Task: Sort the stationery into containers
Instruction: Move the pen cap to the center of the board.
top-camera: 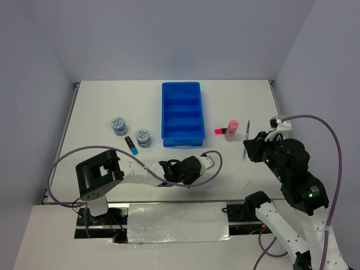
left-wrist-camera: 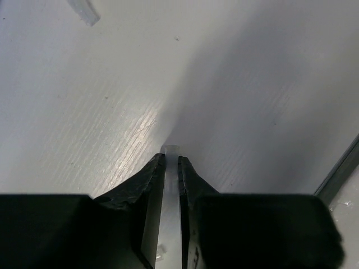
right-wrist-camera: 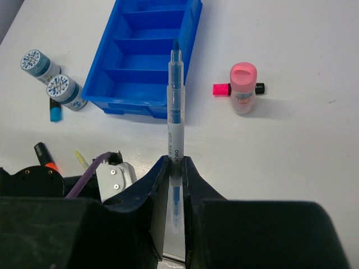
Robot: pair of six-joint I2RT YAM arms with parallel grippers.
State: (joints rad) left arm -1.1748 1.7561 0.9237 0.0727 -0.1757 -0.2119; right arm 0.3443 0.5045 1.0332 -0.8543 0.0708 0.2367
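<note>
White wood-grain table (top-camera: 236, 101), pale grey walls (top-camera: 169, 39): my left gripper (left-wrist-camera: 171, 161) pinches a thin pale stick (left-wrist-camera: 171, 150) just above the surface near the blue tray (top-camera: 164, 112). My right gripper (right-wrist-camera: 174, 163) clamps a blue pen (right-wrist-camera: 175, 112) beside the pink cylinder (top-camera: 230, 129).
</note>
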